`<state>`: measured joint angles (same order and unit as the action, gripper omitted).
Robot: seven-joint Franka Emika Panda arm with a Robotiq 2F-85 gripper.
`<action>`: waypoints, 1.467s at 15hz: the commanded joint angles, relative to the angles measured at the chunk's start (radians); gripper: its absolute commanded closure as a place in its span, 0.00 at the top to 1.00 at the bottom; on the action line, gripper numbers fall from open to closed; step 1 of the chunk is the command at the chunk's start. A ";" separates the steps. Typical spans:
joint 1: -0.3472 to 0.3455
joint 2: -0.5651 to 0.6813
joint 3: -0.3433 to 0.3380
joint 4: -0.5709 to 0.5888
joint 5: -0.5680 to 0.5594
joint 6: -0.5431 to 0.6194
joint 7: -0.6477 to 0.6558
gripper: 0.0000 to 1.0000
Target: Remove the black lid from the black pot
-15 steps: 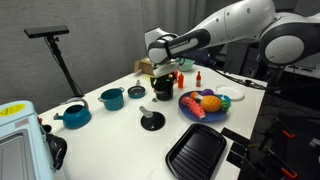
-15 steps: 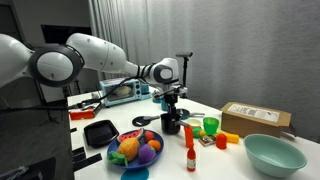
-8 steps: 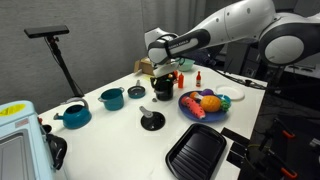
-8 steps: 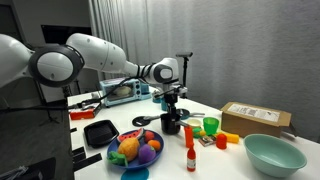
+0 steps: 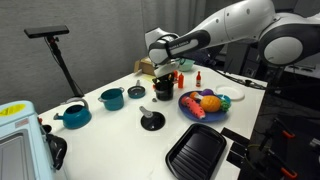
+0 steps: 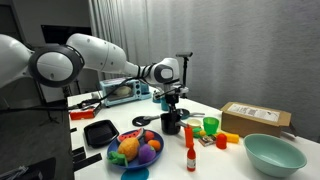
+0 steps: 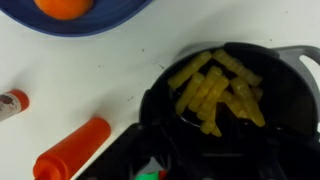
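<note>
Well, the gripper partly closes and shifts slightly over this last second: it reaches down into the black pot (image 7: 285,110), which stands open with yellow strips (image 7: 215,88) showing inside. Its fingers are still part open. The black lid (image 5: 152,120) lies apart on the table (image 5: 120,128), nearer. The job looks done.

Teal pot (image 5: 112,98), blue plate (image 5: 185,109), ridged tray (image 5: 197,153)

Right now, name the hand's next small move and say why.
Probably lift the hand straight up and clear. The wrist view shows the black pot open, yellow fries inside, and the black lid lies on the table, apart from it.
</note>
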<state>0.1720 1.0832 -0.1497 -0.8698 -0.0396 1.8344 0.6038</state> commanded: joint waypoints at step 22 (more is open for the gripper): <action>-0.042 -0.075 0.027 0.066 0.022 -0.004 -0.046 0.00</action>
<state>0.1512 1.0587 -0.1496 -0.8330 -0.0503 1.8635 0.5971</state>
